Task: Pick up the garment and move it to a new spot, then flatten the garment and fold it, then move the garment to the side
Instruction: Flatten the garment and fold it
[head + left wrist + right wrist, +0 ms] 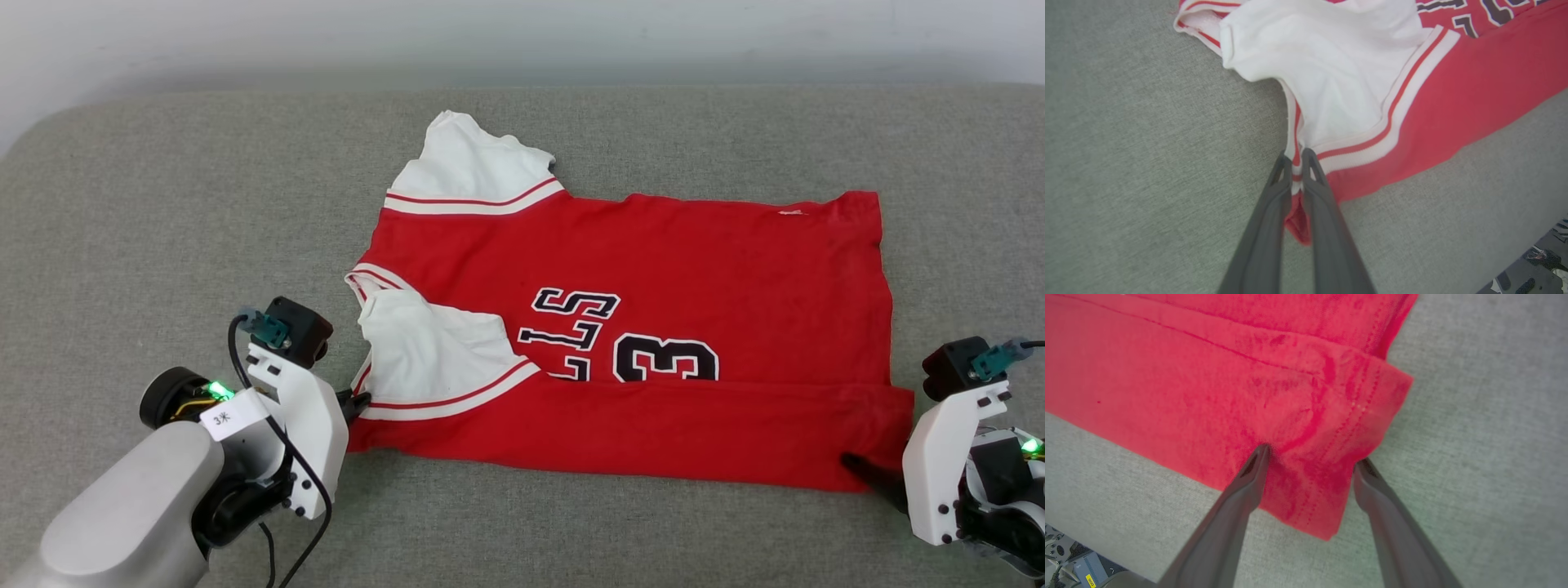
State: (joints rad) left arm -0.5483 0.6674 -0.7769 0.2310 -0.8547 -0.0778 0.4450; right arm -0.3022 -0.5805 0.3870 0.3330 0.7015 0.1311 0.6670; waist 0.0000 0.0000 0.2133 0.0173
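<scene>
Garment: the garment [653, 269] lay spread sideways on the grey cloth-covered bench [163, 204], with its neck end toward the robot's left and its hem toward the right.
Near edge: a long strip of the red body was folded up over the front, covering the lower part of the black lettering and of the number 3 [665, 359].
Sleeves: the far sleeve [469, 167] stuck out toward the back of the bench, and the near sleeve [433, 351] lay rumpled on the red front.
Left hand: the left hand [1298, 157] had its fingers pressed together, pinching the striped trim at the garment's near left corner.
Right hand: the right hand [1312, 455] had its fingers spread wide at the near right corner. One tip rested on the red cloth and the other sat at the side hem, with nothing clamped.
</scene>
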